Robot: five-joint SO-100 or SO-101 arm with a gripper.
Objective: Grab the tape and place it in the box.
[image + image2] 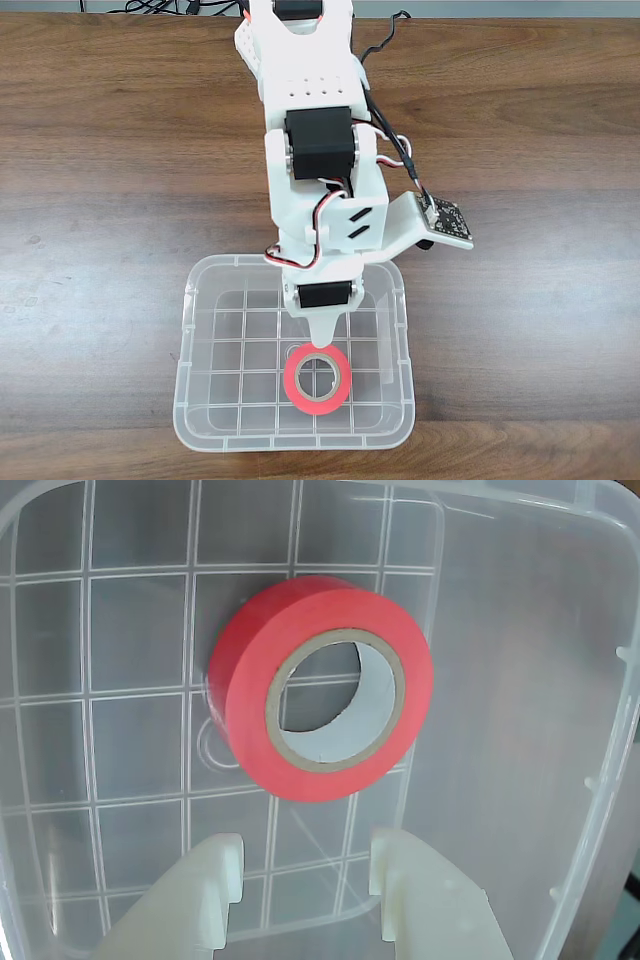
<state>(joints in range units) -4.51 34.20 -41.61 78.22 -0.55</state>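
The red-orange tape lies flat on the grid bottom of the clear box, in the near-middle part of it in the fixed view. The white arm reaches down into the box, and my gripper hangs just behind the roll. In the wrist view the tape, with its pale core ring, rests on the box floor ahead of my gripper. The two white fingertips stand apart with nothing between them and do not touch the roll.
The box stands at the near edge of a brown wooden table. A small camera board sticks out to the right of the wrist, and black cables trail at the table's far side.
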